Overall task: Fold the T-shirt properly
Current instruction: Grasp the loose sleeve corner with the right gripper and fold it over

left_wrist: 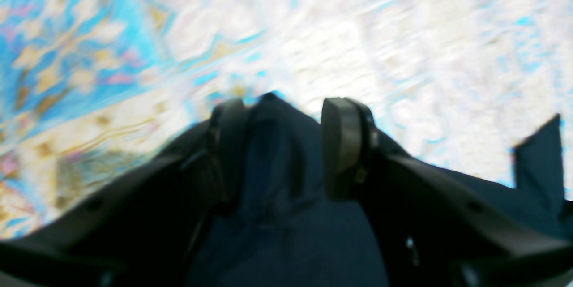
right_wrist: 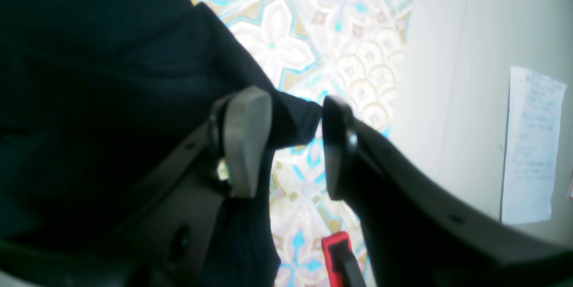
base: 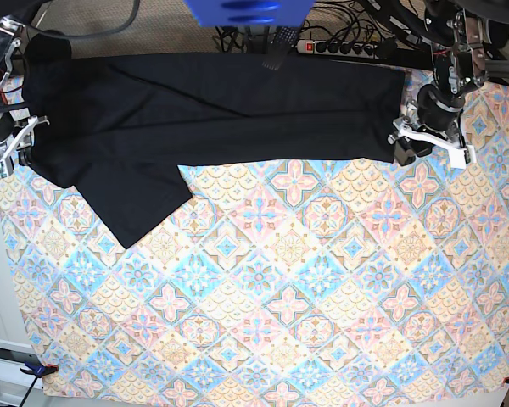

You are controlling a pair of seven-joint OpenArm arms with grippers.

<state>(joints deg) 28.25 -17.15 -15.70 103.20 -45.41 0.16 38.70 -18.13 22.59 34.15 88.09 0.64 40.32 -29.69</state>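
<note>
The black T-shirt [base: 212,110] lies stretched in a long band across the far side of the table, with one sleeve [base: 136,208] pointing toward the near left. My left gripper [base: 410,146] sits at the shirt's right end. In the left wrist view [left_wrist: 286,143] its fingers stand apart with dark cloth [left_wrist: 286,197] filling the gap between them. My right gripper [base: 13,153] sits at the shirt's left end. In the right wrist view [right_wrist: 295,143] its fingers stand apart, and a corner of the cloth [right_wrist: 291,121] reaches across the gap at the tips.
A patterned tablecloth [base: 271,297] in blue, pink and cream covers the table. Cables and a power strip [base: 339,47] lie beyond the left edge. A red-and-black clamp [right_wrist: 338,255] is at the table edge. A white wall with a paper sheet [right_wrist: 530,143] is beside the right arm.
</note>
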